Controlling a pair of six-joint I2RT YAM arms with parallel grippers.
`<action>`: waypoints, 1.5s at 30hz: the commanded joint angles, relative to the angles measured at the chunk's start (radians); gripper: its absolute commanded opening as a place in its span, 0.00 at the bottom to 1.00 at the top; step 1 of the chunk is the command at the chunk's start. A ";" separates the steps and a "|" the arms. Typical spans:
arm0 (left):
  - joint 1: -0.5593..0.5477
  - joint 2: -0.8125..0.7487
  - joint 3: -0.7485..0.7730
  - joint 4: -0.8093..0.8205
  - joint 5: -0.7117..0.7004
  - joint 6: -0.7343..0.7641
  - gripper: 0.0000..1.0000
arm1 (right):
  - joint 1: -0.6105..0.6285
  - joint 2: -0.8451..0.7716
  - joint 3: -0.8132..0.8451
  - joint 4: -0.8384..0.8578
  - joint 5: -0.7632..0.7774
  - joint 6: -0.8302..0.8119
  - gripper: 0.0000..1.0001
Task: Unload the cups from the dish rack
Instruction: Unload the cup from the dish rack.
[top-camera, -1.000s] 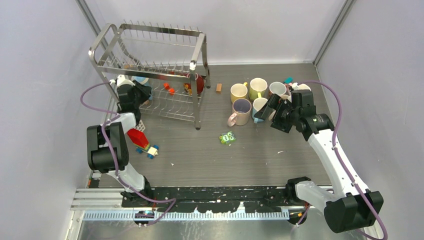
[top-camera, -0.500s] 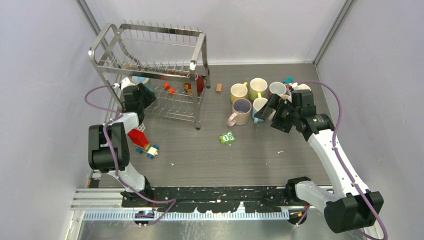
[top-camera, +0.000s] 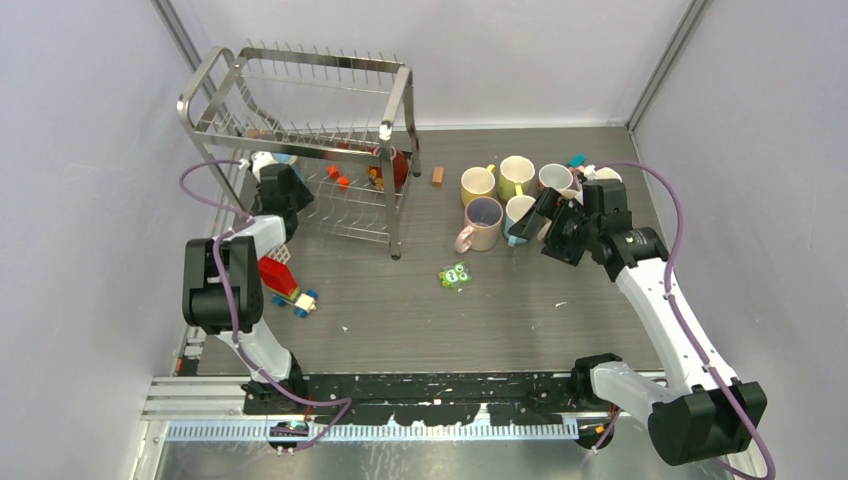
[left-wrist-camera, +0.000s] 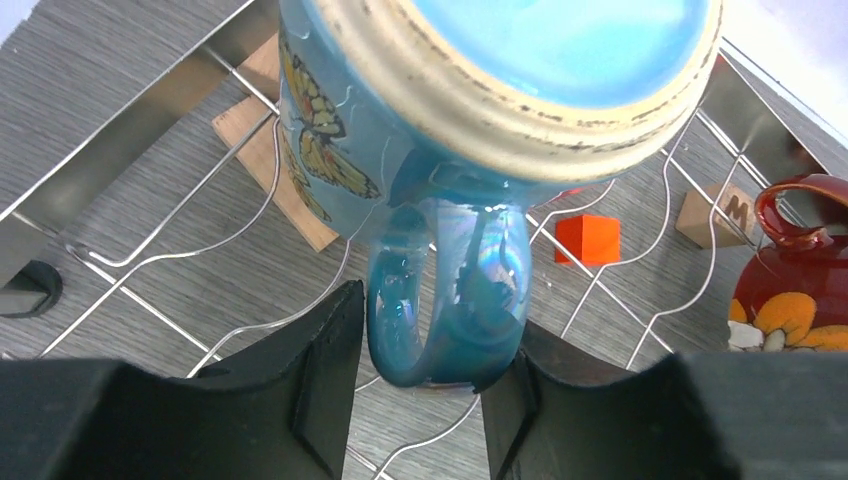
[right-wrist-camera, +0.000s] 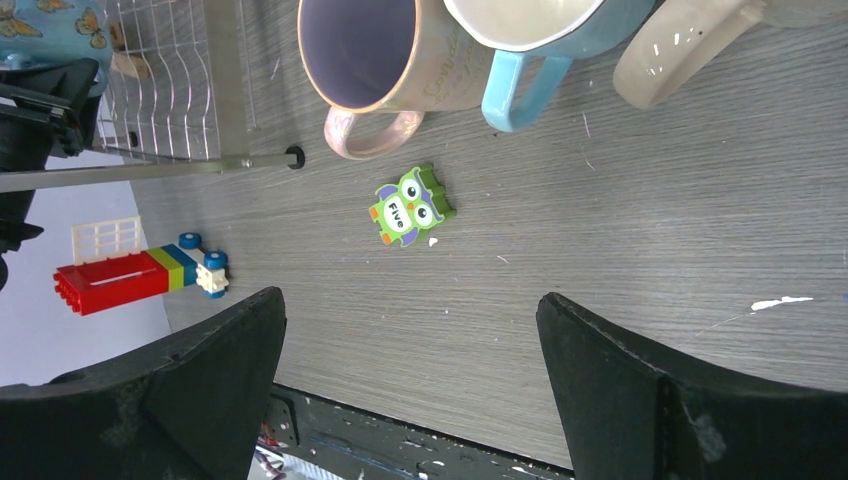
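The left gripper (left-wrist-camera: 425, 345) is closing on the handle of the blue butterfly mug (left-wrist-camera: 520, 60) just ahead in the dish rack (left-wrist-camera: 130, 140), its mouth facing the wrist and its handle pointing back between the fingers, while the right gripper (right-wrist-camera: 410, 305) gapes.

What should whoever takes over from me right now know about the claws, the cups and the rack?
Left claw: closing on the handle of the blue butterfly mug, which sits on the lower tier of the dish rack.
Right claw: open and empty, above the table beside the unloaded cups.
Done: at least five cups stand grouped on the table right of the rack, among them the yellow mug, the lime mug and the pink mug.
Left: lift the blue butterfly mug out, then take the red flowered mug, also on the lower tier.
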 joint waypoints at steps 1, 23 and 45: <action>-0.011 0.018 0.053 -0.014 -0.089 0.046 0.44 | 0.005 0.004 0.002 0.040 -0.004 -0.023 1.00; -0.097 -0.052 0.055 -0.052 -0.147 0.178 0.00 | 0.006 0.003 -0.008 0.051 -0.014 -0.021 1.00; -0.253 -0.411 -0.192 -0.095 -0.303 0.076 0.00 | 0.006 -0.012 -0.053 0.106 -0.053 0.001 1.00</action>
